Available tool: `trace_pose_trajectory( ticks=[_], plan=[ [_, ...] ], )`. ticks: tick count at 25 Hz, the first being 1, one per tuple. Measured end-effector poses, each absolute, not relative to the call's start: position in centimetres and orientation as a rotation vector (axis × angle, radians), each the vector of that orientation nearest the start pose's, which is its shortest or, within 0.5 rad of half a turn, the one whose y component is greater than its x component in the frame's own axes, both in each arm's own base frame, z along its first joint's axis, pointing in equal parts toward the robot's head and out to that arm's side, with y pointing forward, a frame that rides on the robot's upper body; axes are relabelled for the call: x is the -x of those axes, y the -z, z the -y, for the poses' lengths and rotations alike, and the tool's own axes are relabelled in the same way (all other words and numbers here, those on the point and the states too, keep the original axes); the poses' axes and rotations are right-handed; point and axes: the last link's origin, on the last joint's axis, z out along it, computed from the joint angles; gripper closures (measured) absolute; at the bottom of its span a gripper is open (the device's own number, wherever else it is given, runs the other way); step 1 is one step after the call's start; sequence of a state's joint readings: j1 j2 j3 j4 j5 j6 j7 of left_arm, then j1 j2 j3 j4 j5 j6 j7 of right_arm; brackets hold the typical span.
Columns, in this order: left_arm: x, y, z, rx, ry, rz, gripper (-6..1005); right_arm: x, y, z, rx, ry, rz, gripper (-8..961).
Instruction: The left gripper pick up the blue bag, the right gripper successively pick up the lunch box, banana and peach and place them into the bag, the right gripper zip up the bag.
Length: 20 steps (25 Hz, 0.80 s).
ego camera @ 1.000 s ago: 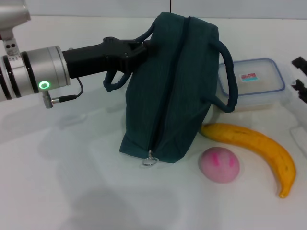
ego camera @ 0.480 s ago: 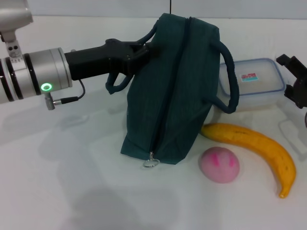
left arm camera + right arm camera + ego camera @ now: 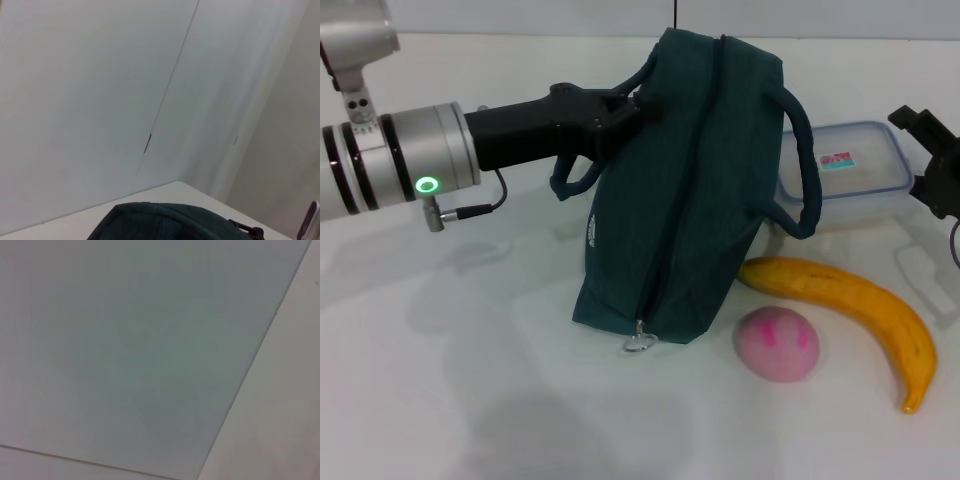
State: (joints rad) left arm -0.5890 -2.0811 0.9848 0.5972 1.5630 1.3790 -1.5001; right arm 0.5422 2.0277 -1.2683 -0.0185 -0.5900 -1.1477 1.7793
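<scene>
The blue bag [image 3: 685, 190] stands tilted on the white table, zipper shut, with its ring pull [image 3: 638, 342] at the near bottom end. My left gripper [image 3: 628, 106] reaches in from the left and is shut on the bag's upper left side at the handle. The bag's top also shows in the left wrist view [image 3: 165, 222]. The lunch box [image 3: 840, 172] lies behind and right of the bag. My right gripper [image 3: 924, 158] is open at the right edge, just beside the lunch box's right end. The banana [image 3: 855, 305] and peach [image 3: 777, 344] lie in front, right of the bag.
The bag's right handle [image 3: 802, 170] loops out over the lunch box's left end. The white table [image 3: 450, 380] stretches in front and to the left. The right wrist view shows only a pale wall and a strip of the table.
My right gripper has come in from the right edge to beside the lunch box. My left gripper and the bag's top have shifted slightly right, and the bag leans more.
</scene>
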Motion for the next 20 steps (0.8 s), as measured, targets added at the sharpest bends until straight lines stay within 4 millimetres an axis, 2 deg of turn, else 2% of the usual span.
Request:
trace_pose_trajectory(
  ticks=[14, 16, 20],
  plan=[
    [20.25, 2.08, -36.64, 2.607, 1.001, 0.721, 966, -32.09, 2.25, -35.34, 1.387, -1.401, -1.878, 151],
    [20.23, 2.13, -36.65, 2.608, 1.002, 0.724, 966, -32.11, 2.24, -35.34, 1.386, -1.4, -1.878, 365],
    [20.39, 2.04, -36.64, 2.599, 1.004, 0.73, 966, -32.31, 2.2, -35.06, 1.393, -1.396, -1.866, 505]
  ],
)
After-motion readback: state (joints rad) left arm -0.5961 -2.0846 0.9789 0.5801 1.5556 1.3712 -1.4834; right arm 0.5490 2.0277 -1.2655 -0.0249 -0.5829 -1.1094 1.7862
